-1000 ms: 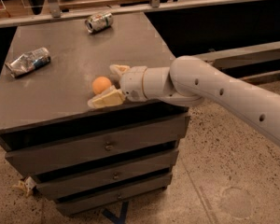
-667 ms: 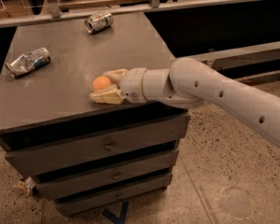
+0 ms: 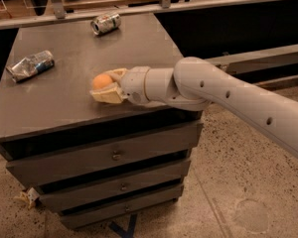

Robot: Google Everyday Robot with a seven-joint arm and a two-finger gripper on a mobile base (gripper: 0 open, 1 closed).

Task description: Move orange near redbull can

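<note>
The orange sits on the dark cabinet top, near its front middle. My gripper reaches in from the right and its cream fingers are closed around the orange, one in front of it and one behind. The redbull can, crushed, silver and blue, lies on its side at the left edge of the top, well to the left of the orange.
An undented silver can with greenish markings lies on its side at the back of the top. The cabinet has drawers below. A rail runs behind the cabinet. Speckled floor lies to the right.
My gripper has slid left along the top and its fingers have closed in around the orange, which was already between the open fingers before.
</note>
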